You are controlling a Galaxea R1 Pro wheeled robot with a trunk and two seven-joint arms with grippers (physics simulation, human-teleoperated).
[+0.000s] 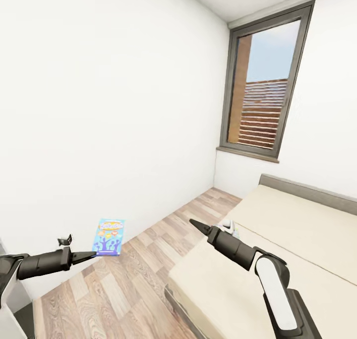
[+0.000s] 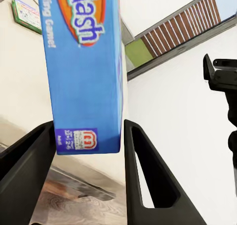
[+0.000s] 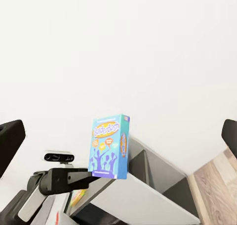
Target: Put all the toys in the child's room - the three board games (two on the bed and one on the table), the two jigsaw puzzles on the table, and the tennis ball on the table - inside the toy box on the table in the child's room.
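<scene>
Room: white walls (image 1: 99, 105) fill most of what I see from the head camera, with a wood-plank floor (image 1: 134, 274) running toward the far corner.
Window: dark-framed window (image 1: 265, 86) on the far wall, upright, showing a brick wall and slatted shutters outside.
Bed: beige mattress (image 1: 277, 244) with a grey headboard along the right wall, taking up the lower right of my head view.
Right arm: black and white, reaching forward over the near corner of the bed.
Left arm: black, stretched out low at my left, above the floor.
Blue board game: small blue box (image 1: 108, 237) with "dash" lettering and cartoon figures, held upright off the floor in front of the white wall; its lower edge sits between the left fingers.
Green-pink board game: I see it in the left wrist camera as a small flat box (image 2: 26, 15) lying on the beige bed, well apart from the blue one.
Left gripper: left gripper (image 2: 89, 151) is clamped on the bottom edge of the blue board game.
Right gripper: right gripper (image 1: 201, 226) carries nothing; in its wrist camera its fingertips (image 3: 11, 138) stand wide apart at the picture's two edges.
White object: something small and white shows just behind the right gripper, with the green-pink board game on the bed beyond it; I cannot tell what the white thing is.
</scene>
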